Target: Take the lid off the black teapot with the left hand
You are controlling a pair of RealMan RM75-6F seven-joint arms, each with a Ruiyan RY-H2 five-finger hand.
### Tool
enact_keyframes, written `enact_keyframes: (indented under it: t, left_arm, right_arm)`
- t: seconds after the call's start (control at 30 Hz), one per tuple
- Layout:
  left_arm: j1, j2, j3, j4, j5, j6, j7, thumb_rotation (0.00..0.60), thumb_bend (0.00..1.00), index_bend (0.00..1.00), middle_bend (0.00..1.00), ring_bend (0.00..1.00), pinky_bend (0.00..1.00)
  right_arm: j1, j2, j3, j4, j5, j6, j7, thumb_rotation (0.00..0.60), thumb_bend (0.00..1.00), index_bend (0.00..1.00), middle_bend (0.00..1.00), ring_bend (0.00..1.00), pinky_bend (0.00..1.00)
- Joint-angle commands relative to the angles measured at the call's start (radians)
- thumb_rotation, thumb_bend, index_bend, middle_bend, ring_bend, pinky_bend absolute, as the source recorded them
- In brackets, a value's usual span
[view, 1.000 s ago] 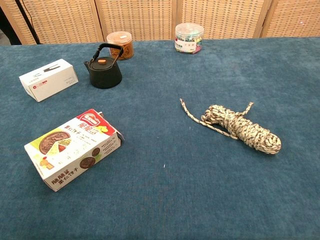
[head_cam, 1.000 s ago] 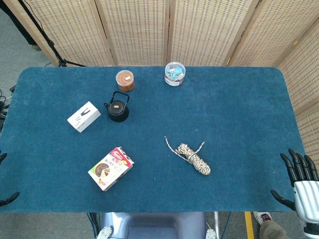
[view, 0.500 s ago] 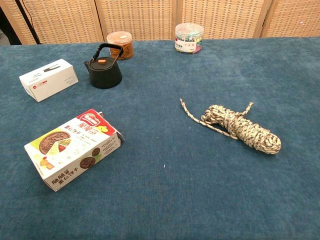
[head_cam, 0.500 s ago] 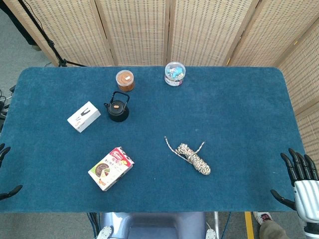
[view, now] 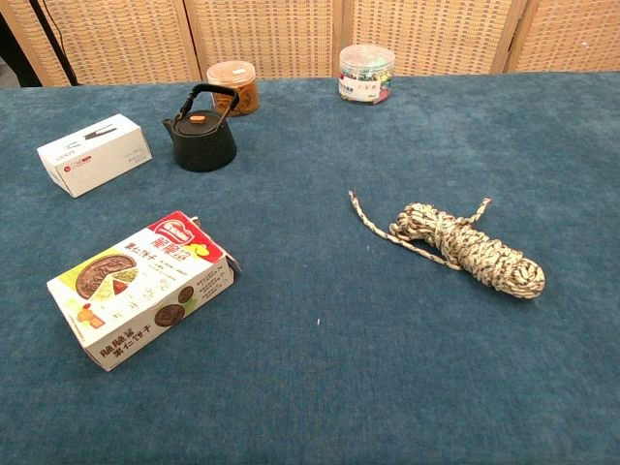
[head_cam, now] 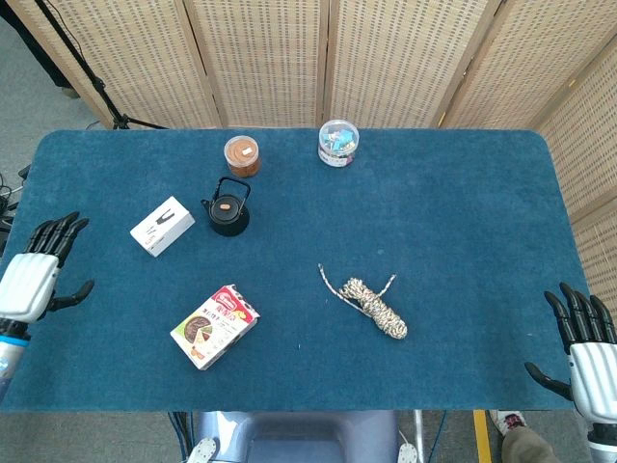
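The black teapot [head_cam: 228, 211] [view: 201, 141] stands on the blue table at the back left, its handle upright and its lid with an orange knob [head_cam: 226, 205] [view: 197, 119] in place. My left hand [head_cam: 39, 271] hovers over the table's left edge, fingers spread and holding nothing, well to the left of the teapot. Down at the front right corner my right hand [head_cam: 583, 342] is also spread and empty. Neither hand shows in the chest view.
A white box [head_cam: 162, 226] lies left of the teapot, between it and my left hand. A brown-lidded jar [head_cam: 242, 155] stands behind the teapot, a clear jar [head_cam: 337, 142] further right. A snack box [head_cam: 214, 326] and a rope bundle [head_cam: 376, 307] lie nearer the front.
My left hand has moved from the front left edge back and inward over the table's left side. The right hand has barely shifted.
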Motion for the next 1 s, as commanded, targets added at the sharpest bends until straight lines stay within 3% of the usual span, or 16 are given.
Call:
enact_keyframes:
  t: [0.03, 0.17, 0.4, 0.73, 1.0]
  left_arm:
    - [-0.103, -0.027, -0.061, 0.002, -0.082, -0.117, 0.051, 0.6, 0.35, 0.08, 0.0, 0.0, 0.0]
    - [-0.242, -0.083, -0.121, 0.068, -0.176, -0.262, 0.111, 0.6, 0.37, 0.16, 0.0, 0.0, 0.0]
    - [-0.401, -0.179, -0.152, 0.206, -0.313, -0.422, 0.208, 0.6, 0.33, 0.26, 0.0, 0.0, 0.0]
    - [-0.565, -0.348, -0.164, 0.442, -0.491, -0.564, 0.266, 0.6, 0.33, 0.38, 0.0, 0.0, 0.0]
    - [-0.641, -0.459, -0.148, 0.602, -0.562, -0.618, 0.285, 0.6, 0.33, 0.45, 0.0, 0.0, 0.0]
  right_arm:
    - [0.003, -0.001, 0.005, 0.001, 0.015, -0.008, 0.0, 0.6, 0.0, 0.0, 0.0, 0.0, 0.0]
    - [0.013, -0.003, 0.023, 0.007, 0.064, -0.033, -0.003, 0.6, 0.0, 0.0, 0.0, 0.0, 0.0]
    - [0.026, -0.009, 0.039, 0.01, 0.117, -0.063, -0.013, 0.6, 0.0, 0.0, 0.0, 0.0, 0.0]
    - [0.045, -0.022, 0.067, 0.027, 0.197, -0.104, -0.032, 0.6, 0.0, 0.0, 0.0, 0.0, 0.0]
    - [0.056, -0.026, 0.074, 0.035, 0.235, -0.13, -0.039, 0.6, 0.0, 0.0, 0.0, 0.0, 0.0]
